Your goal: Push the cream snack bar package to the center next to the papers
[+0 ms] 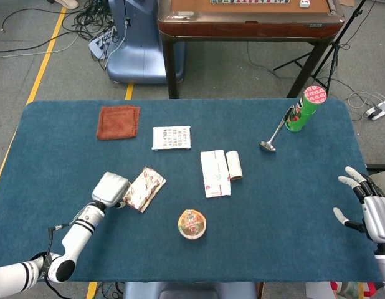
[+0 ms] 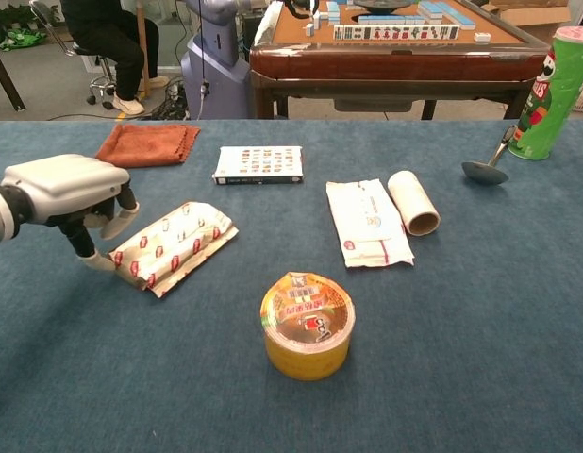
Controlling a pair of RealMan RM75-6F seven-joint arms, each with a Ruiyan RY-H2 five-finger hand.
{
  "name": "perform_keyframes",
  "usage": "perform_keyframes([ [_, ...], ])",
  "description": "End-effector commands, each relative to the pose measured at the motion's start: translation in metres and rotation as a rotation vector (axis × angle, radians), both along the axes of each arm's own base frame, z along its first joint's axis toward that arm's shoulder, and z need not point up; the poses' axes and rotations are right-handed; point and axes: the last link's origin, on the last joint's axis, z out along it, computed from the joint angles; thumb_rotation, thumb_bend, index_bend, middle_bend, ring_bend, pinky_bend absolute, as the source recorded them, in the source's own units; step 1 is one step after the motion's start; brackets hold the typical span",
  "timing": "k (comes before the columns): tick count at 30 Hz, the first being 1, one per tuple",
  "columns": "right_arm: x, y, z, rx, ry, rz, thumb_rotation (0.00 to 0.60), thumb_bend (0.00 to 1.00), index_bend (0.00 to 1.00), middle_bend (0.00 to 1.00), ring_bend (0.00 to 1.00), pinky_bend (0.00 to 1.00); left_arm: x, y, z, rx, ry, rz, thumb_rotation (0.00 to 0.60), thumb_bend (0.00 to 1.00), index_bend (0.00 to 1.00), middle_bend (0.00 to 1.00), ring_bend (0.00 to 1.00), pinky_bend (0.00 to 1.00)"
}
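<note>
The cream snack bar package (image 1: 146, 189) (image 2: 174, 247), printed with small red marks, lies slanted on the blue table left of centre. My left hand (image 1: 111, 189) (image 2: 70, 193) is at the package's left end, its fingers curled down and touching that end, holding nothing. The white papers (image 1: 215, 172) (image 2: 369, 222) lie at the table's centre with a paper roll (image 1: 234, 166) (image 2: 413, 202) along their right side. A gap of bare cloth separates the package from the papers. My right hand (image 1: 364, 205) hangs at the table's right edge with fingers spread, seen only in the head view.
A yellow lidded cup (image 1: 192, 224) (image 2: 308, 324) stands in front of the papers. Behind are a flat patterned box (image 1: 171, 137) (image 2: 259, 163) and an orange cloth (image 1: 118, 121) (image 2: 146, 143). A ladle (image 1: 273, 132) and a green can (image 1: 304, 108) (image 2: 554, 80) stand far right.
</note>
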Motion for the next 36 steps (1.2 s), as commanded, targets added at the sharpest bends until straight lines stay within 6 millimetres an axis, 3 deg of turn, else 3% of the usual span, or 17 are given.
perform_keyframes([
  [1,0.000,0.000,0.000,-0.001,0.000,-0.001,0.600,0.25,0.24,0.11,0.08,0.24,0.005,0.010,-0.003,0.023,-0.013,0.000,0.600,0.00,0.96,1.00,1.00,1.00],
  [15,-0.001,0.000,0.001,0.001,-0.003,-0.001,0.600,0.25,0.24,0.11,0.08,0.24,0.026,0.036,-0.021,0.078,-0.045,-0.044,0.600,0.00,0.96,1.00,1.00,1.00],
  [36,-0.001,0.000,0.003,-0.002,-0.009,-0.003,0.600,0.25,0.24,0.11,0.08,0.24,0.074,0.034,-0.050,0.023,-0.122,-0.114,0.600,0.00,0.96,1.00,1.00,1.00],
])
